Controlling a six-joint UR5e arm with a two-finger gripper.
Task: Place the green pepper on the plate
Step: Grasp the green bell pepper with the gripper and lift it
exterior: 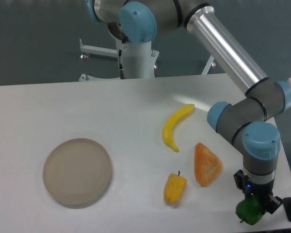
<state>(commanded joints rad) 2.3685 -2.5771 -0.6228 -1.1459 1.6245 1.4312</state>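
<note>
Hanging out at the front right corner of the desk (136, 107), with my jaws (254, 208) pointing down at a tilt and closed around the green pepper (249, 212). It's right at the desk's near edge, and I can't tell if it's touching the surface or held up off it. The plate (77, 171) is way over on the left, well apart from me, nothing on it. Between us there's 1 yellow pepper (174, 188) with its stem up, and just beside it to the right an orange wedge-shaped thing (207, 164), no idea what food that is. A banana (176, 126) lies a bit further back, curving toward the middle of the desk.
</note>
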